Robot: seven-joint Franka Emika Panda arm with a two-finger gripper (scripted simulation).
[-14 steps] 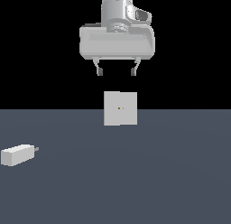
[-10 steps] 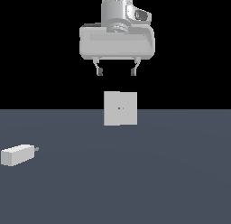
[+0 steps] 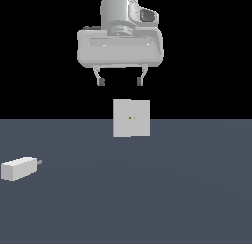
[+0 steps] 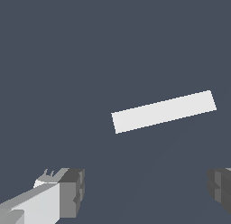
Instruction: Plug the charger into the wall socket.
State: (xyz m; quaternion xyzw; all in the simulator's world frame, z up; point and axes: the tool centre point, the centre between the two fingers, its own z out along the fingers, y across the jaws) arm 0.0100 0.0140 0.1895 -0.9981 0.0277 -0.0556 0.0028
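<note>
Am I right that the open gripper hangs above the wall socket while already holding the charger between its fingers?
Not quite. The gripper is open above the wall socket, but it holds nothing: the exterior view shows the charger lying on the floor, far toward that view's left.

I've got the gripper [image 3: 120,81] hanging up in the air directly above the wall socket [image 3: 131,118], fingers spread wide apart and nothing between them. There's clear space between the fingertips [image 3: 101,81] and the socket's top edge. The socket is a white square plate standing upright on the dark grey floor [image 3: 172,198], with a tiny orange dot near its middle. The charger [image 3: 18,168] lies flat on the floor well off to the exterior view's left of the socket and lower in frame, its short grey prongs pointing back toward the socket's side.
</note>
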